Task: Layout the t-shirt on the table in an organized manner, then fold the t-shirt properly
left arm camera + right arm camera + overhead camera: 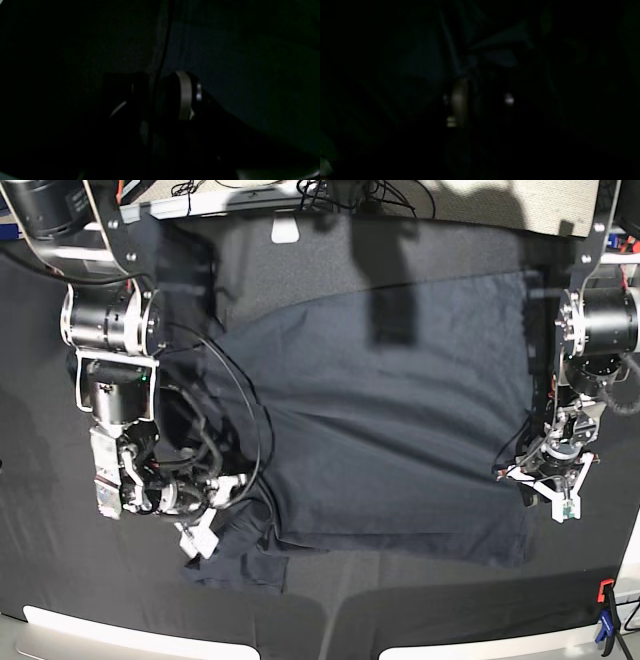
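The dark navy t-shirt (pixel 380 410) lies spread over the middle of the black-clothed table (pixel 420 610). Its left sleeve (pixel 240 565) is crumpled near the front. My right gripper (pixel 205 530) sits low on that bunched sleeve area. The right wrist view is very dark, but cloth folds (pixel 500 40) there run together toward the right gripper (pixel 476 82), which is closing but still partly open. My left gripper (pixel 545 490) is at the shirt's right edge. In the left wrist view the left gripper (pixel 155 85) has its fingers apart, with the shirt's edge (pixel 237 62) running between them.
An orange-and-blue clamp (pixel 605 620) grips the table's front right corner. Cables (pixel 340 192) and a pale tag (pixel 285 230) lie along the far edge. A black cable (pixel 255 410) loops from the right arm over the shirt's left side.
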Motion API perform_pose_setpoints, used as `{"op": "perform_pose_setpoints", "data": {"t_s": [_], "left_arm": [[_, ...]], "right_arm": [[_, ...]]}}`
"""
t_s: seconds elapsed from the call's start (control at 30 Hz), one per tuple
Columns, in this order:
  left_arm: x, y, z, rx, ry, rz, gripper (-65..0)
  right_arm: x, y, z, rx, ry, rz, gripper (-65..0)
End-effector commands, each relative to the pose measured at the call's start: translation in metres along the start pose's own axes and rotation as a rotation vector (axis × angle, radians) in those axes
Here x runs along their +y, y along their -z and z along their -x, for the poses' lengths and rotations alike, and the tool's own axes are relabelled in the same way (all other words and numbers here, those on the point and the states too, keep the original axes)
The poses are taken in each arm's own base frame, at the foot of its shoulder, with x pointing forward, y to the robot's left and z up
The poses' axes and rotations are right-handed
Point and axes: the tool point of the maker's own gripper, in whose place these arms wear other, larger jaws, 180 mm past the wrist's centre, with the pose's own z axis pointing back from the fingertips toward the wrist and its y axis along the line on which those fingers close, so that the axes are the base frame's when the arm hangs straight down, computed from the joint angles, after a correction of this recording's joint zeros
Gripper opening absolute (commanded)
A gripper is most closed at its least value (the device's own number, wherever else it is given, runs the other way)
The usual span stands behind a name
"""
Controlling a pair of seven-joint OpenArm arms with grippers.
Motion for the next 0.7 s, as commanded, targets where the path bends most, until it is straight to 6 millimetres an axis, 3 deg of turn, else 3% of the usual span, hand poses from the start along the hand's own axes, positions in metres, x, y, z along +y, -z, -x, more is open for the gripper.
{"op": "perform_pose_setpoints", "data": {"t_s": [0.0,0.07,0.33,0.6,0.67], "left_arm": [[0.011,0.003,-0.019,-0.029,0.008,-0.027,-46.7],[0.011,0.003,-0.018,-0.026,0.009,-0.026,-46.7],[0.012,-0.001,-0.001,0.001,0.015,-0.027,-46.7],[0.012,-0.001,0.001,0.005,0.016,-0.027,-46.7],[0.015,-0.002,0.000,0.005,0.017,-0.031,-46.7]], "right_arm": [[-0.009,-0.019,-0.034,-0.088,-0.026,0.021,-61.3],[-0.019,-0.028,-0.042,-0.120,-0.029,0.043,-65.0],[-0.083,-0.085,-0.067,-0.156,-0.047,0.249,-65.0],[-0.141,-0.129,-0.068,-0.207,-0.007,0.459,-65.0],[-0.147,-0.135,-0.068,-0.213,-0.008,0.477,-64.7]]}}
